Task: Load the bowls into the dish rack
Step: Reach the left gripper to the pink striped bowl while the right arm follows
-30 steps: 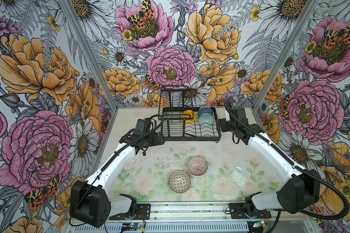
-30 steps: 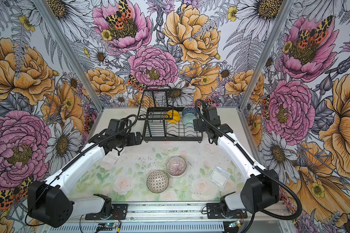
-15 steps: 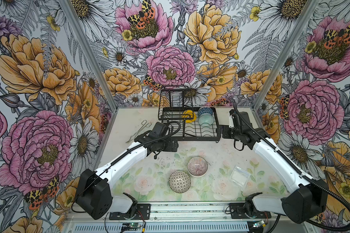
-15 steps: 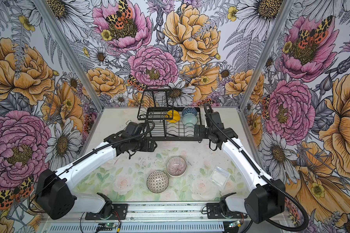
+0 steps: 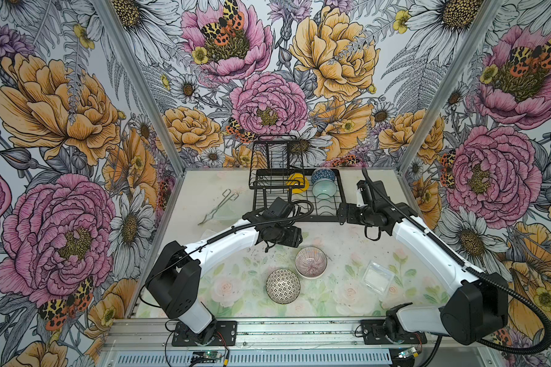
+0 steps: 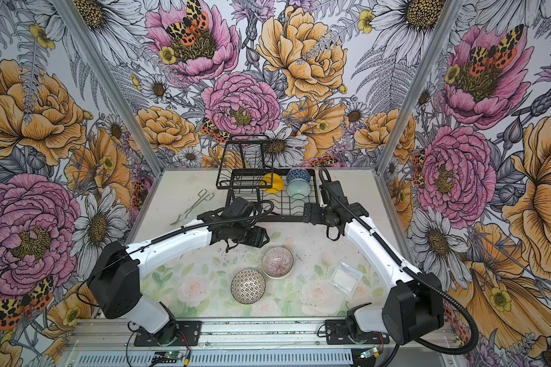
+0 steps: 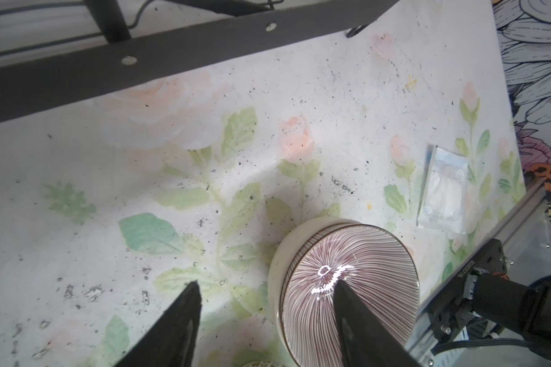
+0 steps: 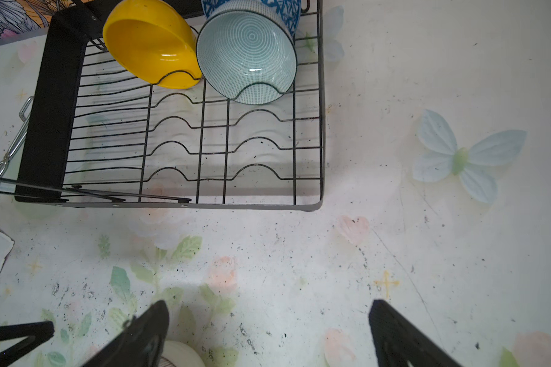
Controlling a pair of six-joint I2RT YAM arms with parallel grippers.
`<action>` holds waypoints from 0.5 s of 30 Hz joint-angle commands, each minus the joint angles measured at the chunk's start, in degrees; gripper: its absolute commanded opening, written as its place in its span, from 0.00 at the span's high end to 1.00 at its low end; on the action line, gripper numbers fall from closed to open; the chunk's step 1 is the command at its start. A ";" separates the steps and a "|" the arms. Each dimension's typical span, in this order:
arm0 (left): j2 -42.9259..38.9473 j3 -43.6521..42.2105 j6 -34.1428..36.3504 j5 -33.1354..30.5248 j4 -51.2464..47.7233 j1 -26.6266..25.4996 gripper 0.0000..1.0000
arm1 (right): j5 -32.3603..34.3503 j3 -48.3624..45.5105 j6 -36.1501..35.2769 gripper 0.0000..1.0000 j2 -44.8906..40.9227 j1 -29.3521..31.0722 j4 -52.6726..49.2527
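Three walls (image 5: 268,63) carry wallpaper of pink and orange flowers, ferns and moths, joined by metal corner posts (image 5: 140,85). The tabletop (image 5: 347,241) is pale, printed with faint roses and leaves, flecked with dark specks. A metal rail (image 5: 299,330) edges its near side.

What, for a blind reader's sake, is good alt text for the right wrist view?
A dish rack holds a yellow bowl and a teal bowl tipped on edge side by side, a blue bowl behind the teal one. The open right gripper hangs over the table near the rack.
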 commanded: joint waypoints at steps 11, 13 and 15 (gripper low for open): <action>4.75 -0.16 1.37 6.94 4.02 -1.57 0.65 | -0.92 -0.04 -0.78 0.01 2.01 -0.31 0.28; 5.48 -0.27 1.05 7.02 3.91 -1.77 0.68 | -1.04 -0.04 -0.94 0.01 2.19 -0.40 0.28; 5.88 -0.48 1.06 7.00 3.95 -1.93 0.68 | -1.06 -0.04 -1.11 0.00 2.19 -0.46 0.27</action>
